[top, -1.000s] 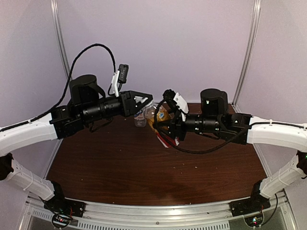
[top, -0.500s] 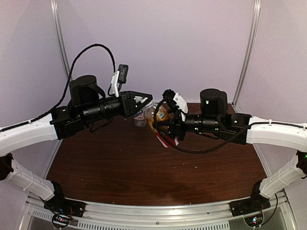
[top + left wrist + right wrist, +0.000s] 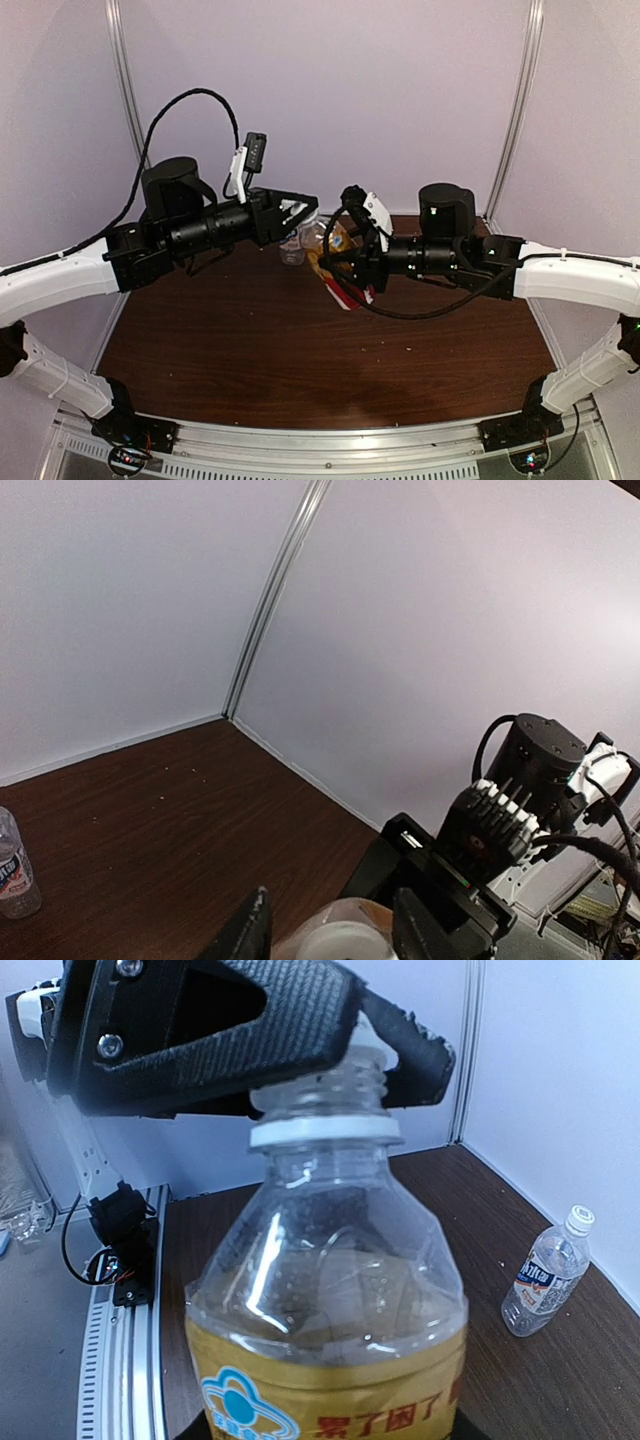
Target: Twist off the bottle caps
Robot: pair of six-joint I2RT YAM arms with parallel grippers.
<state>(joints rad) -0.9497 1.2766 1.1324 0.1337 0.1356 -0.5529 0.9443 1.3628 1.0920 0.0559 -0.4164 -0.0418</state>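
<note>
The dark brown wooden table (image 3: 300, 350) carries the scene. Above its far half the right gripper (image 3: 340, 262) is closed around the amber bottle (image 3: 325, 1290), a small clear-plastic bottle with a yellow label printed in red, and holds it off the table, tilted. The threaded neck (image 3: 320, 1085) shows bare above a white collar ring (image 3: 325, 1130).

Over that neck sits the left gripper (image 3: 303, 208). Its black fingers stand slightly parted, one on each side of the neck top, and no firm grip on anything shows. The left wrist view has a white round piece (image 3: 340, 945) between them; I cannot tell whether it is this bottle's cap or its collar.

Just left of the amber bottle and a little beyond it, apart from both grippers, the clear bottle (image 3: 545, 1280), a small transparent plastic one with a blue-and-white label, stands upright on the table. Its white screw cap (image 3: 579, 1219) is on.

Behind the amber bottle rises the pale wall (image 3: 330, 90).
</note>
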